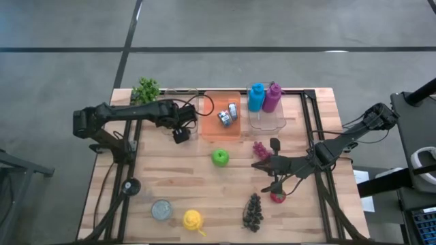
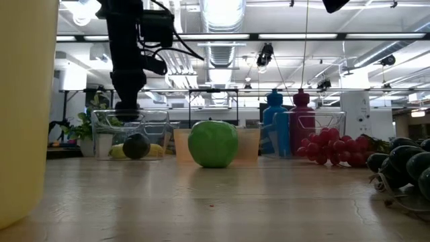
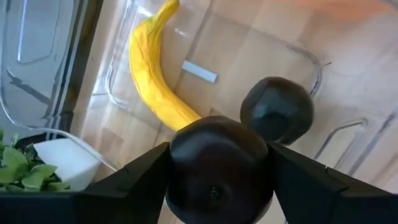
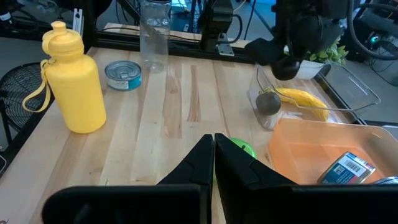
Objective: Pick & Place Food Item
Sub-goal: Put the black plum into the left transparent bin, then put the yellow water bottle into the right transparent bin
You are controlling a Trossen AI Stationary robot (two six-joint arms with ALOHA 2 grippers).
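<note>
Over the clear bin [image 3: 124, 37] at upper left, the left gripper [image 3: 217, 186] pinches a dark fruit [image 3: 217, 168] (plum-like) above the banana [image 3: 152, 74], poised for release.

Yellow bottle [image 2: 23, 107] blurred, edge-cropped

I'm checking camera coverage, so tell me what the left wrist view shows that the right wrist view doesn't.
Both wrist views show a dark round fruit between the left gripper fingers, just above the clear container, and a white pot of greenery beside it. Only the right wrist view shows the yellow bottle, the tin can, the orange tray with a barcoded item, and the shut right gripper. Both show the banana and a second dark fruit lying in the container.
</note>
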